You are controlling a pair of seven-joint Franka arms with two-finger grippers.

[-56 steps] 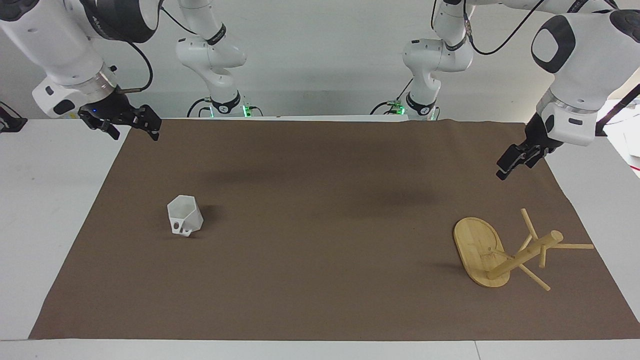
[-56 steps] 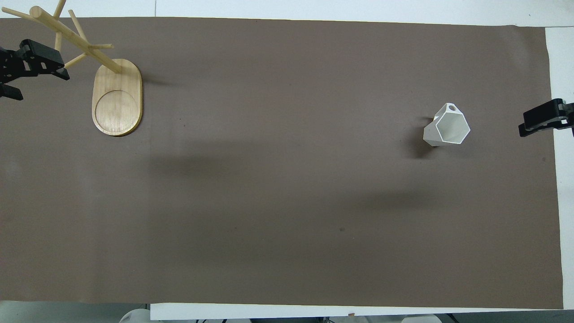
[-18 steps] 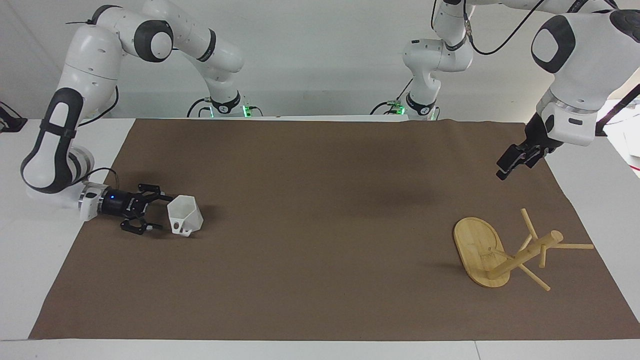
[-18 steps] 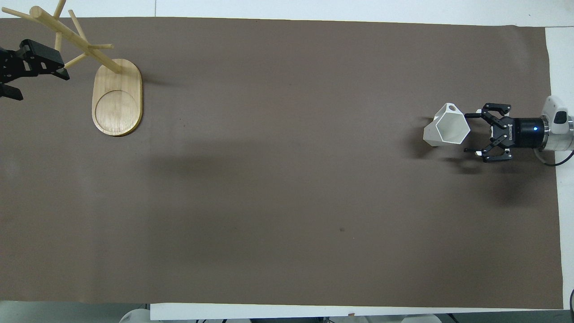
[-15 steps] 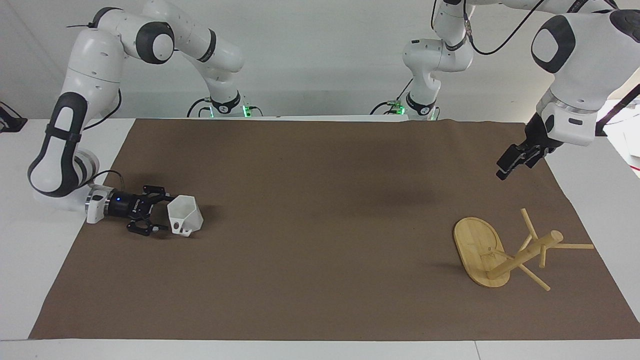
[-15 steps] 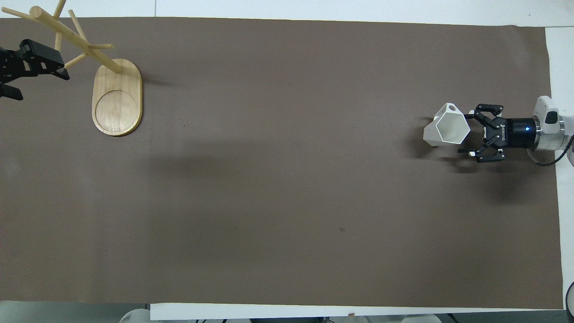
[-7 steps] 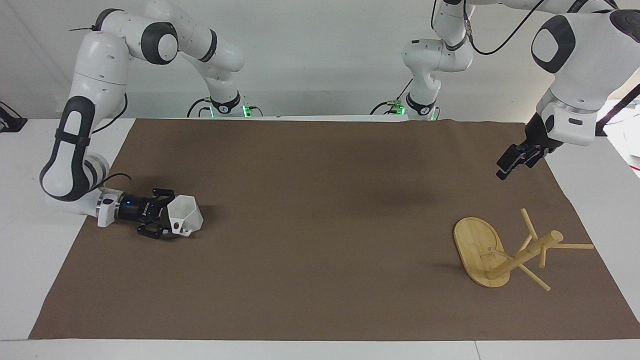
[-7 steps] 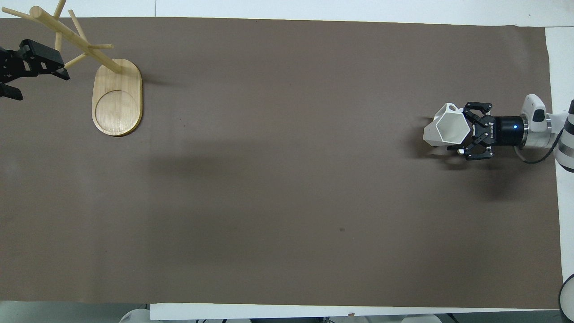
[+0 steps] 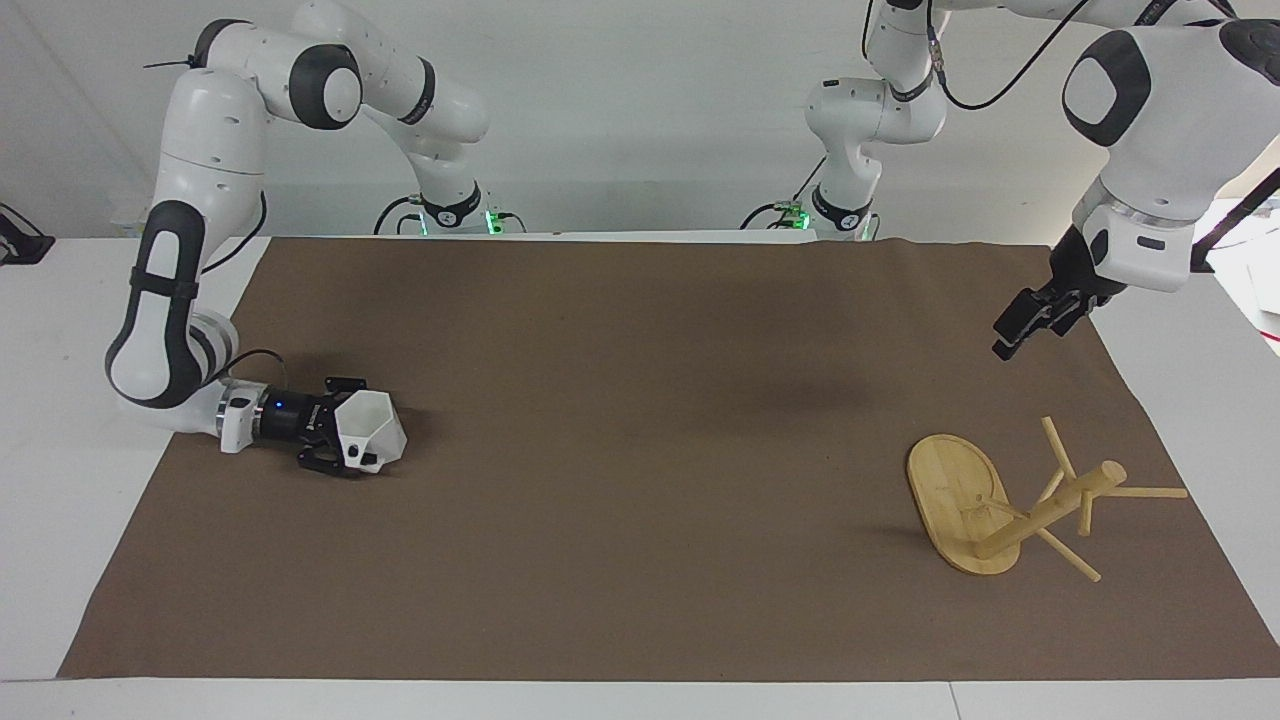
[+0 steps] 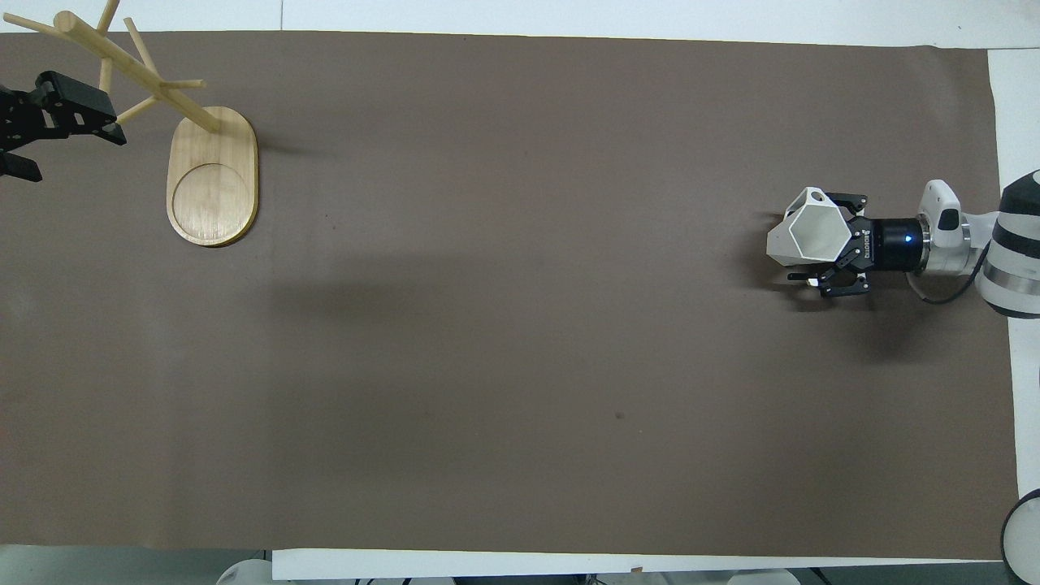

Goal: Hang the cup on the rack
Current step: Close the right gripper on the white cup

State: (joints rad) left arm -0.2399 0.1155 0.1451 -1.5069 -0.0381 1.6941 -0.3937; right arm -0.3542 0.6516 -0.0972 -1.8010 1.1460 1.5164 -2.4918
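The white faceted cup [image 9: 372, 430] stands upright on the brown mat [image 9: 640, 450] toward the right arm's end, its handle on the side farther from the robots. It also shows in the overhead view [image 10: 811, 236]. My right gripper [image 9: 349, 428] lies low and level at the mat. Its open fingers reach along both sides of the cup, as the overhead view [image 10: 822, 240] shows. The bamboo rack [image 9: 1010, 505] stands on its oval base toward the left arm's end, and shows in the overhead view [image 10: 211, 175] too. My left gripper [image 9: 1012, 335] waits open in the air over the mat's edge beside the rack.
The brown mat [image 10: 520, 325] covers most of the white table [image 9: 70, 400]. The rack's thin pegs [image 10: 142, 77] stick out close to my left gripper [image 10: 49, 130].
My right arm came down from its raised rest and slid its open gripper along the mat until the fingers straddle the cup. The cup, the rack and my left arm have not moved.
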